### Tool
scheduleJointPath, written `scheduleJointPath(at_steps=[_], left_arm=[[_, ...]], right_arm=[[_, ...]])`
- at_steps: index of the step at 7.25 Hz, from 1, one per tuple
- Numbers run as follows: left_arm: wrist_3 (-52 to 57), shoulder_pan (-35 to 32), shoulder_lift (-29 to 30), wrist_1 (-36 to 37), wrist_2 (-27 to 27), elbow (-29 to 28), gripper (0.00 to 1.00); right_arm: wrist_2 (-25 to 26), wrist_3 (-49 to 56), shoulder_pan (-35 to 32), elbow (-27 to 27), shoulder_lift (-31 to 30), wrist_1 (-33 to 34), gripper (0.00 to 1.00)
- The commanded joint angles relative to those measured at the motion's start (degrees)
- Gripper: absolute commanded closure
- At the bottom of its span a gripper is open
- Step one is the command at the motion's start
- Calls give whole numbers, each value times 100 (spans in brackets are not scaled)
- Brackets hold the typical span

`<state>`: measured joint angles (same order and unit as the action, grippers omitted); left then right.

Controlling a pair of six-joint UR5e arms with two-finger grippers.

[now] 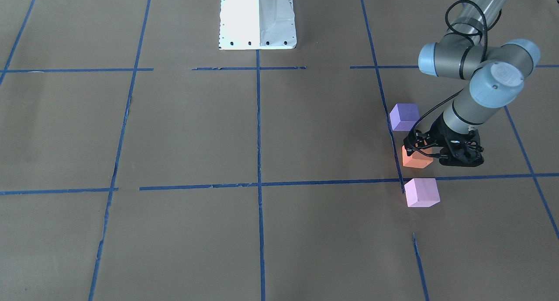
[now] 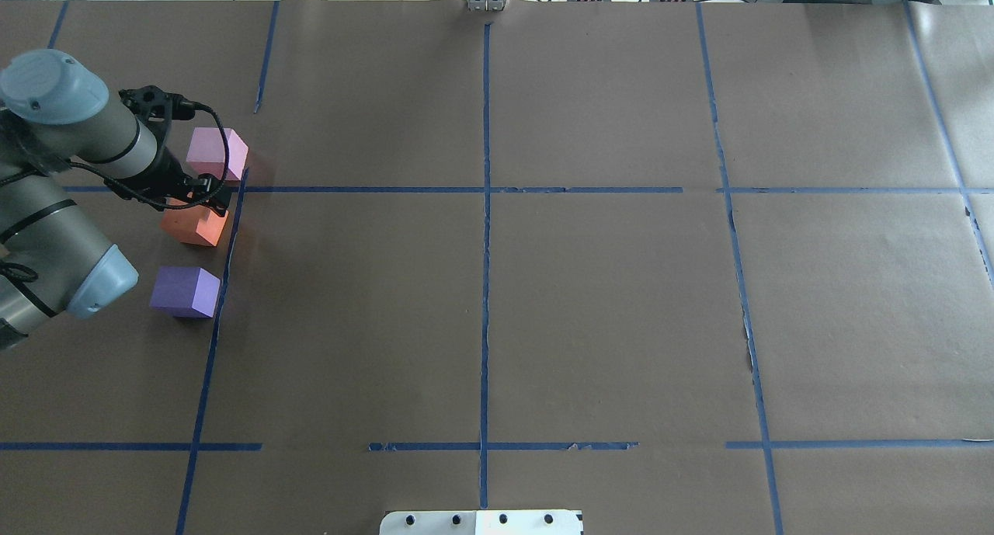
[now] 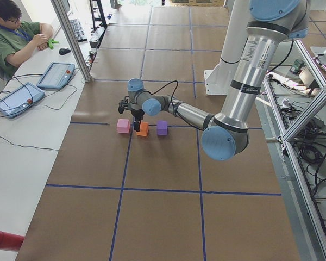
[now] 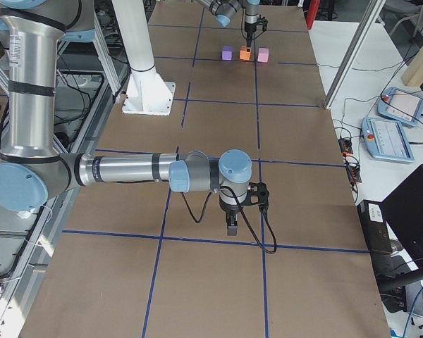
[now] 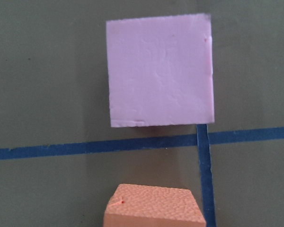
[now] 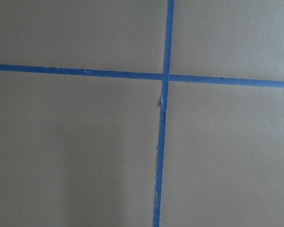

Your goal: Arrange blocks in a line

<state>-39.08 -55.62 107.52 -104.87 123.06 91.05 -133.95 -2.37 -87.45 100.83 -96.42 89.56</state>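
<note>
Three blocks in row: orange block [image 1: 417, 160] in middle, violet block [image 1: 404, 116] on its robot side, pink block [image 1: 422, 192] on its far side, gaps between. Left gripper [image 1: 422, 152] low over orange block; clamped or apart, cannot tell. Left wrist view alone shows tape line [image 5: 85, 147] between orange and pink blocks. Right gripper [image 4: 231, 227] well apart from orange block, seen only in exterior right view; state cannot tell.

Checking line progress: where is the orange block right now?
Overhead view, far left: the orange block is between the pink block beyond it and the purple block nearer the robot, just left of a blue tape line, at the left gripper.
</note>
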Motion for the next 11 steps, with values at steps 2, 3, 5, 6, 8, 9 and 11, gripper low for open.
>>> scheduleJointPath(at_steps=[2, 3, 5, 6, 8, 9, 11], left_arm=[[2825, -1517, -685, 151, 174, 63, 0], [3645, -2139, -1071, 134, 619, -112, 0], [4128, -3004, -1390, 151, 834, -805, 0], [4110, -3129, -1418, 195, 843, -851, 0], [4128, -3130, -1225, 808, 887, -825, 0], [4163, -3130, -1294, 741, 869, -773, 0], [4137, -3121, -1277, 740, 834, -747, 0]], right_arm=[[0, 0, 0, -2, 0, 0, 0], [0, 0, 0, -2, 0, 0, 0], [0, 0, 0, -2, 0, 0, 0], [0, 0, 0, -2, 0, 0, 0], [0, 0, 0, -2, 0, 0, 0], [0, 0, 0, -2, 0, 0, 0], [0, 0, 0, -2, 0, 0, 0]])
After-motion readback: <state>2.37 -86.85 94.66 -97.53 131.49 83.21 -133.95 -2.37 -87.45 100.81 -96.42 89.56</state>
